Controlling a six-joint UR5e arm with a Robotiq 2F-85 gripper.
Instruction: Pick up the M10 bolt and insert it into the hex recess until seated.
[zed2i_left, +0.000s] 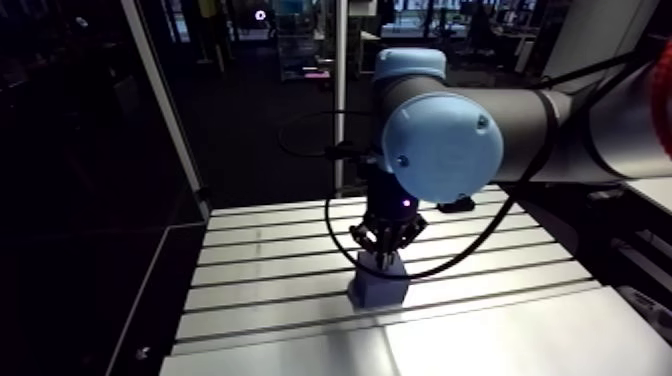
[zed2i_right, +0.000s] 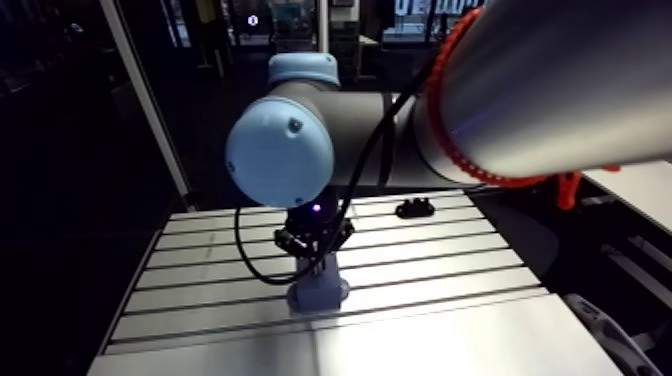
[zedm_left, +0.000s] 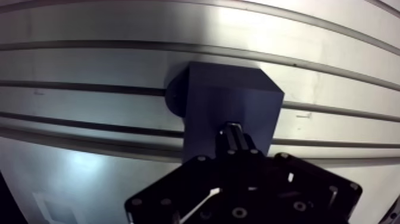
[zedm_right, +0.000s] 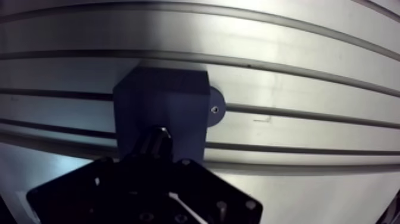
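One end effector: the black two-finger end effector (zedm_left: 233, 136) hangs straight over the block, its fingers drawn close together on a slim glinting metal piece, which I take to be the M10 bolt (zedm_right: 157, 138).
Bolt location: held at the fingertips, just above or touching the block's top face; which of the two cannot be told, and head and shank are mostly hidden.
Block: dark blue-grey rectangular block (zedm_left: 229, 98) standing on the slotted aluminium table (zedm_left: 89, 65), with a round foot (zedm_right: 215, 109) showing at its base on each of two opposite sides.
Hex recess: not visible; presumably in the top face under the fingers.
Handling: a steel bolt should be stiff, dense for its size and smooth enough to slip or tilt. A hold on the shank near the head, axis upright, seems soundest, since the hex head has to line up with the recess.
Other item: a small black fitting (zed2i_right: 415, 207) lies well apart on the table.
Writing: no brand, label or lettering can be read.
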